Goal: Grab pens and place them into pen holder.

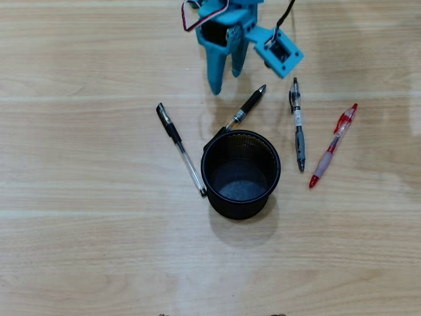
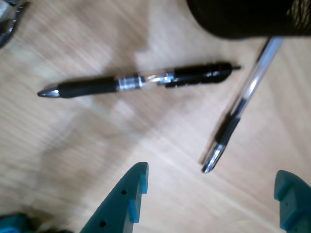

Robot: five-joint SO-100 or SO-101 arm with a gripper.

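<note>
- Four pens lie on the wooden surface (image 1: pixel 79 250); none is in the mesh pen holder (image 1: pixel 241 174), which stands empty.
- The black pen (image 1: pixel 245 112) lies just below the end effector (image 1: pixel 226 84), flat on the table beside the holder.
- End effector: blue fingers spread open, holding nothing.
- Judged step: approaching a first pen; next, descend, straddle the barrel, close.

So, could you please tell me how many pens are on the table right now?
4, all lying outside the empty pen holder in the overhead view: clear-barrelled pen left, black pen behind it, grey-black pen right, red pen farthest right.
</note>
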